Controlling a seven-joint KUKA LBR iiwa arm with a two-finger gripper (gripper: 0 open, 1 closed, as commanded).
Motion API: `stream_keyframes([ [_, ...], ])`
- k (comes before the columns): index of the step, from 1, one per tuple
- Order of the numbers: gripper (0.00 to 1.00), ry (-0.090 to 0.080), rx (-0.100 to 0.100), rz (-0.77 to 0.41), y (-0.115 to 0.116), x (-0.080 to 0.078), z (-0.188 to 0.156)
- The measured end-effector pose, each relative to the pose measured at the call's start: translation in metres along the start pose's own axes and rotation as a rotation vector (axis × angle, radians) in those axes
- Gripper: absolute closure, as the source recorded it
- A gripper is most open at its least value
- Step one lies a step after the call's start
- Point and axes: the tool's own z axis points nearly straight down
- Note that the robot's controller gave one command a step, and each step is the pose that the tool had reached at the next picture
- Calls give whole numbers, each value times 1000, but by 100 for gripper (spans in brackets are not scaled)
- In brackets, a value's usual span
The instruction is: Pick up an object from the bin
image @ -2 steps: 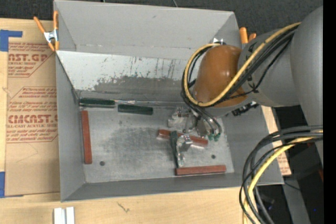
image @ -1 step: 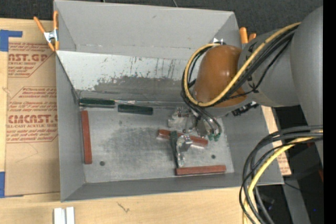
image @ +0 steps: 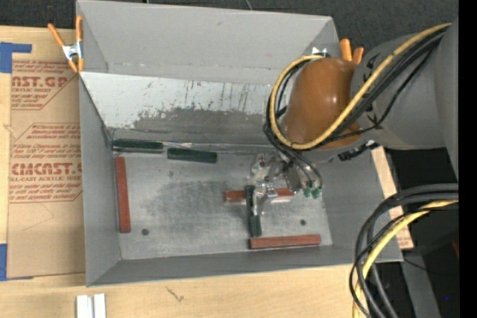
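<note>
While your tool (image: pixel 262 192) hangs right of centre over a dark green stick (image: pixel 255 223), you cannot tell its grip. Leftward, the bin (image: pixel 179 208) floor lies open.

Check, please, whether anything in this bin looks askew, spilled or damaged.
Nothing looks spilled or broken. The one untidy spot is beneath the gripper: a dark green stick and a short red-brown stick seem to lie crossed there, while the other sticks lie along the walls. The bin's back wall is scuffed.
</note>
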Motion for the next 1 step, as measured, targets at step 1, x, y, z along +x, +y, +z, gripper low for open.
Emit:
stream_keyframes([
  [1, 100, -7, 2, 19, 4, -27, -85],
])
